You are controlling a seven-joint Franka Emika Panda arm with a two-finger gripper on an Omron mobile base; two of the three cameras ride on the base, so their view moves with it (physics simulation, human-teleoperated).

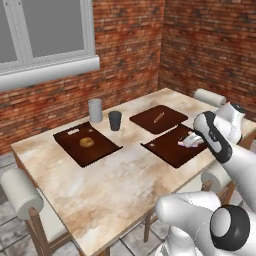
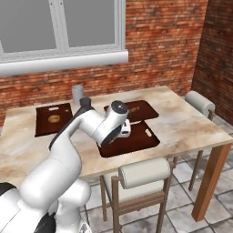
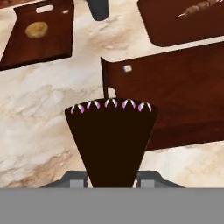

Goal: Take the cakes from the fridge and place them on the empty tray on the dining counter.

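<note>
A dark chocolate-brown wedge of cake (image 3: 111, 140), edged with small white-and-purple dabs, sits between the fingers of my gripper (image 3: 112, 178), which is shut on its narrow end. The gripper (image 1: 189, 142) hangs low over the near edge of the bare dark brown tray (image 1: 167, 150) on the marble dining counter (image 1: 100, 185). From the right, that tray (image 2: 139, 141) lies just beyond my hand (image 2: 124, 129). In the hand view the wide end of the cake overlaps the tray's (image 3: 175, 87) left rim. The fridge is out of view.
A like tray with a round tan biscuit (image 1: 86, 142) lies to the left, and another with a long tan stick (image 1: 159, 118) lies behind. A grey cup (image 1: 95, 110) and a dark cup (image 1: 115, 120) stand between them. Cushioned chairs (image 2: 141, 175) ring the table.
</note>
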